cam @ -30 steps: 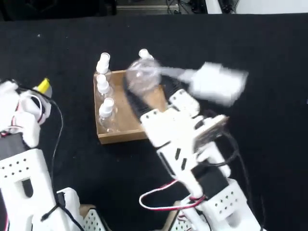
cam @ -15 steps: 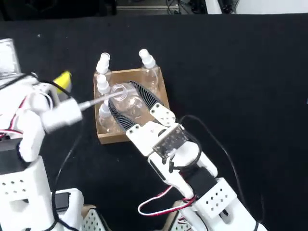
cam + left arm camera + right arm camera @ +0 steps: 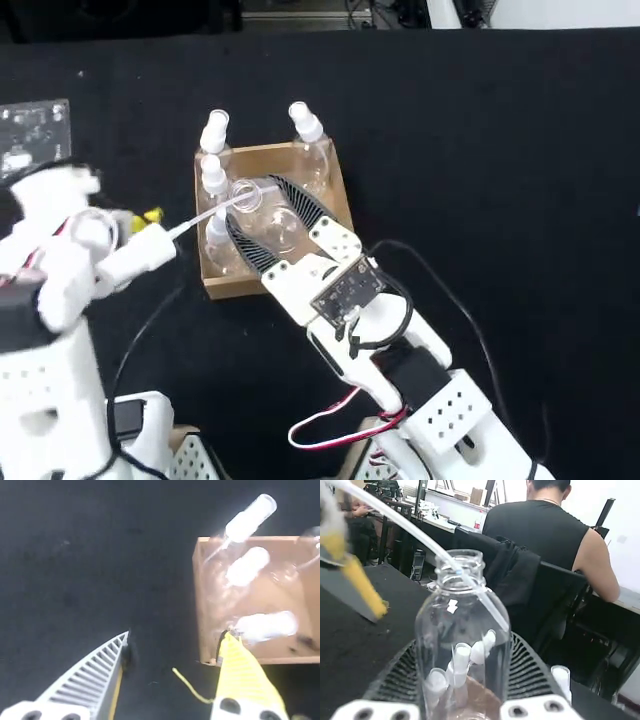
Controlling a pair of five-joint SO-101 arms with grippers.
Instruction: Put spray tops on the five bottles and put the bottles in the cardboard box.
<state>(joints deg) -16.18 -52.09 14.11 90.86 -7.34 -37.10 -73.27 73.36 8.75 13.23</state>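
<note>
High view: right gripper [image 3: 262, 215] clenched on clear open-necked plastic bottle [image 3: 272, 225] at brown cardboard box [image 3: 255, 283], centre-left. Tube of white spray top [image 3: 138, 255] in bottle neck, head sticking left. Released left gripper [image 3: 175, 645] beside head.

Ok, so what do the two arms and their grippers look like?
Both arms are white printed plastic. The right arm carries a bare circuit board at the wrist, a looping black cable and red and white wires; the right gripper has black ribbed fingers. On the left arm, the left gripper is part yellow, part pale grey, and ribbed.
</note>
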